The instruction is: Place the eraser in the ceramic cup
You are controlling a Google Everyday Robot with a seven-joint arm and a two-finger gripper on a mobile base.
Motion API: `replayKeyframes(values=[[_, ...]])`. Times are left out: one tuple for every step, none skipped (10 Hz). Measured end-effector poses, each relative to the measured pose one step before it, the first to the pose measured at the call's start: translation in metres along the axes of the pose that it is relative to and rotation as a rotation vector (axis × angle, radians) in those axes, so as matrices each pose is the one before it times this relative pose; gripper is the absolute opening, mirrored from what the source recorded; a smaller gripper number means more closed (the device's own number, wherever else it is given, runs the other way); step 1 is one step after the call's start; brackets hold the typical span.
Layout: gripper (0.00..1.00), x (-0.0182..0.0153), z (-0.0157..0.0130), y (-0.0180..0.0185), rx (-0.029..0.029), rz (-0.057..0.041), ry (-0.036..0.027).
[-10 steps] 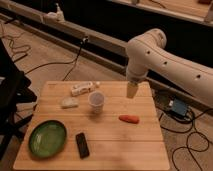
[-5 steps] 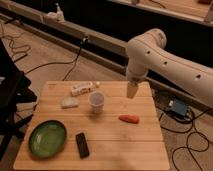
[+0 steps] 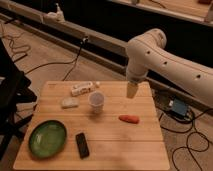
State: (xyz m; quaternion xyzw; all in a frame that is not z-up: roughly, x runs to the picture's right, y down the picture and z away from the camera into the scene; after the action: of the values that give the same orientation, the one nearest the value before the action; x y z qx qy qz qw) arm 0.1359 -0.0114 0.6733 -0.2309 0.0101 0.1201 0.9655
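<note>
The eraser (image 3: 82,144), a small flat black block, lies near the front of the wooden table (image 3: 135,150), just right of the green plate. The ceramic cup (image 3: 96,101), whitish and tapered, stands upright near the table's middle, behind the eraser. My gripper (image 3: 132,91) hangs pointing down from the white arm over the back right part of the table. It is to the right of the cup, well away from the eraser, open and holding nothing.
A green round plate (image 3: 47,138) sits front left. An orange-red oblong thing (image 3: 129,119) lies right of the cup. A pale lump (image 3: 70,102) and a white object (image 3: 82,89) lie at the back left. A dark stand (image 3: 12,95) is left of the table; cables and a blue box (image 3: 178,107) are on the floor.
</note>
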Motion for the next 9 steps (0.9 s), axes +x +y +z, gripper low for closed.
replayKeyframes(values=[[0.72, 0.00001, 0.0, -0.00001, 0.00003, 0.00001, 0.0], [0.72, -0.00001, -0.00002, -0.00001, 0.00004, 0.0, -0.00001], [0.72, -0.00002, 0.00002, 0.00001, -0.00004, -0.00002, -0.00003], [0.72, 0.0, -0.00001, 0.0, 0.0, 0.0, 0.0], [0.72, 0.00001, 0.0, 0.0, 0.0, -0.00001, 0.0], [0.72, -0.00002, -0.00002, -0.00021, 0.0004, 0.00067, 0.00044], [0.72, -0.00083, 0.00038, 0.0001, -0.00312, 0.00908, -0.00464], [0.72, -0.00523, 0.00199, 0.00424, -0.01834, 0.02186, -0.02147], [0.72, -0.00697, 0.00188, 0.00556, -0.01953, 0.02518, -0.02657]])
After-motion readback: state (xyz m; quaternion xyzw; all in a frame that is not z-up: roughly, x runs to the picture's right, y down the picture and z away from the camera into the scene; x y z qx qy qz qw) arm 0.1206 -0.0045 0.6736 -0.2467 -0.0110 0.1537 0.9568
